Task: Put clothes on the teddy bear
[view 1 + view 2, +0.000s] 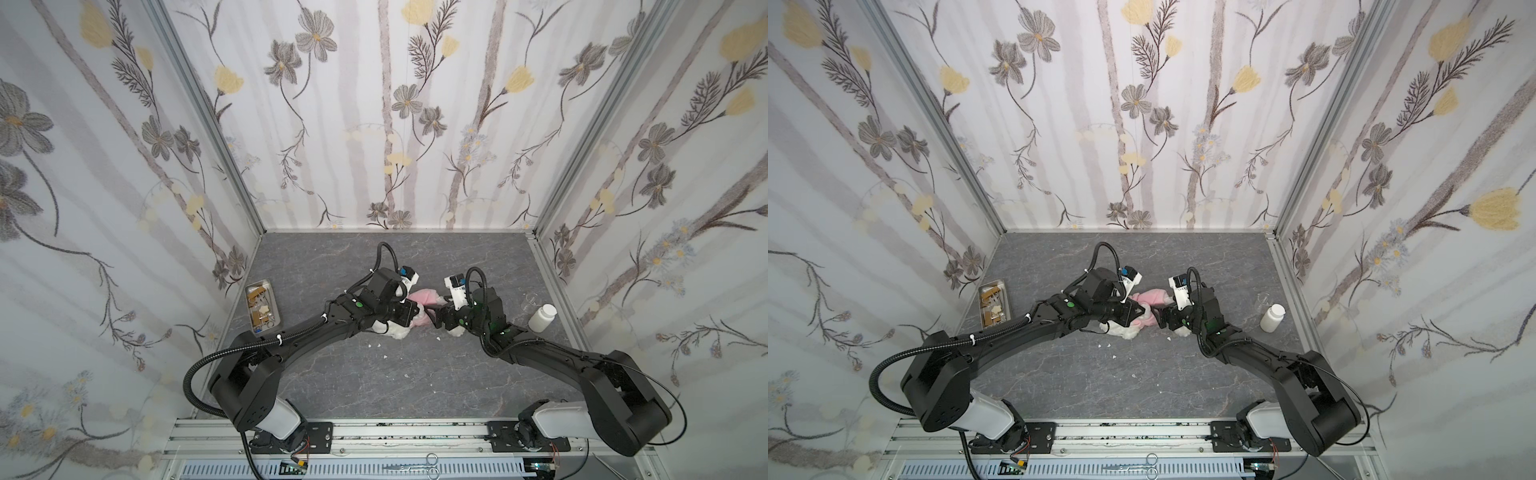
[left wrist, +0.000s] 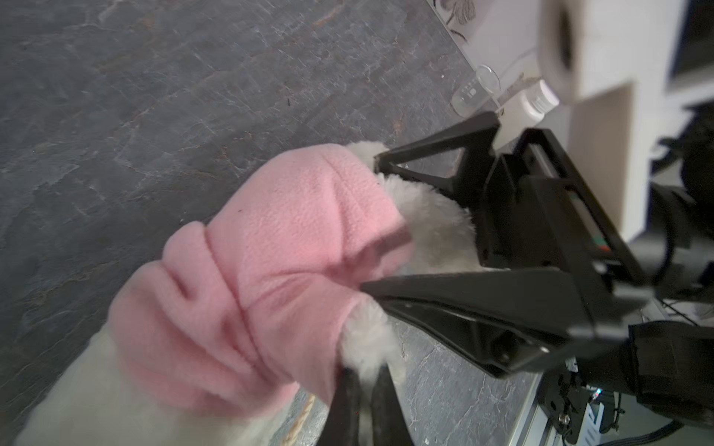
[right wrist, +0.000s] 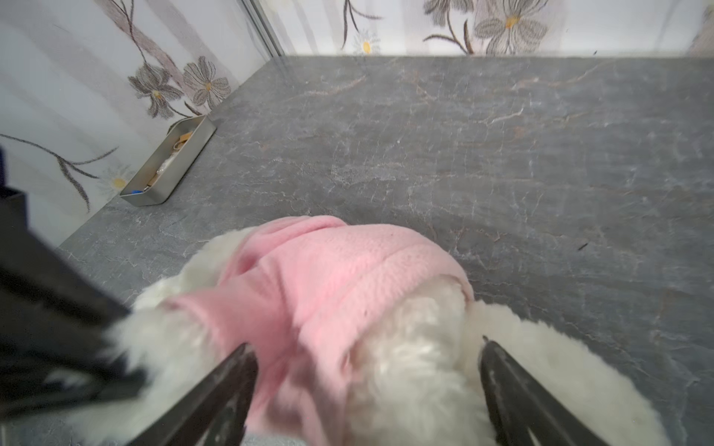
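And here's the fluffy white plush teddy bear, lying near the middle of the grey stone-look counter, squeezed right in between the two arms. The pink fleece hoodie is bunched around its trunk and not pulled down yet.

Now the left gripper is clamped tight. From its wrist view it looks to be pinching the white furry paw that pokes out of a pink sleeve.

Over to the right gripper: it's spread wide and holding nothing. One finger sits against the pink hem, the other just beside bare white fur, so the bear's body is straight ahead of it, between the jaws.

That's the relation that counts. The bear's long axis runs across the counter from arm to arm, one end toward each gripper, and the hoodie's open hem faces the right one. So the right arm is nearer that hem, and it's the free one. I'd judge its job is to close on the hem and drag it along that axis toward itself while the left pins the paw. No face shows, so I can't call which end is the head.
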You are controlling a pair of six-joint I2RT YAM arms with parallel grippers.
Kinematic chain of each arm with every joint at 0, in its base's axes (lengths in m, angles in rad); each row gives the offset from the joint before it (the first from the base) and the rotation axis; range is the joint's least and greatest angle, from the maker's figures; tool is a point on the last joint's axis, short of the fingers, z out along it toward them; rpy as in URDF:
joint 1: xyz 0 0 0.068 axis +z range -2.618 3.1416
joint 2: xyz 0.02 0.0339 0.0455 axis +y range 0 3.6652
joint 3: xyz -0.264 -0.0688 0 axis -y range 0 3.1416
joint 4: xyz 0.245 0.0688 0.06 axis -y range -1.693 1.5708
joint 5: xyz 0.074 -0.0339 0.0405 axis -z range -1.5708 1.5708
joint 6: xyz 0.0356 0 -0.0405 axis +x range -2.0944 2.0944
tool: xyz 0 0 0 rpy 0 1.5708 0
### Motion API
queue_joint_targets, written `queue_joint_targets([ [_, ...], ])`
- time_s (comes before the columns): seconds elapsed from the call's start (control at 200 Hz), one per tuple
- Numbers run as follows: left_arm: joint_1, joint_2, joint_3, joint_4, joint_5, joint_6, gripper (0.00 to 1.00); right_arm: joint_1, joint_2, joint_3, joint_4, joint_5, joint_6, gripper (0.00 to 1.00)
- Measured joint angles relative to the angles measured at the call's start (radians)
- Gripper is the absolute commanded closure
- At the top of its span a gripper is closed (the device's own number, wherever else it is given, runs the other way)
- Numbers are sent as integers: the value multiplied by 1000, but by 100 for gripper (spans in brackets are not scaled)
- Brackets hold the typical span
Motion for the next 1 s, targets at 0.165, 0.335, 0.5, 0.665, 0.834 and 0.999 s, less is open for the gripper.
queue_joint_targets([
  [0.165, 46, 22, 62, -60, 67, -63, 100, 1, -87, -1, -111, 45, -48, 8],
  [0.335, 56, 8, 125, -171, 123, -63, 100, 5, -138, 38, -188, 56, -69, 8],
  [0.5, 64, -16, 184, -283, 153, -60, 100, 21, -80, 47, -200, -10, -74, 23],
  [0.665, 66, -18, 250, -383, 177, -60, 100, 48, -30, -15, -132, -145, 14, 47],
  [0.834, 68, 64, 313, -422, 179, -64, 92, 126, 32, -78, 45, -263, 201, 56],
  [0.999, 69, 225, 420, -429, 169, -72, 71, 158, 98, -138, 255, -333, 428, 51],
])
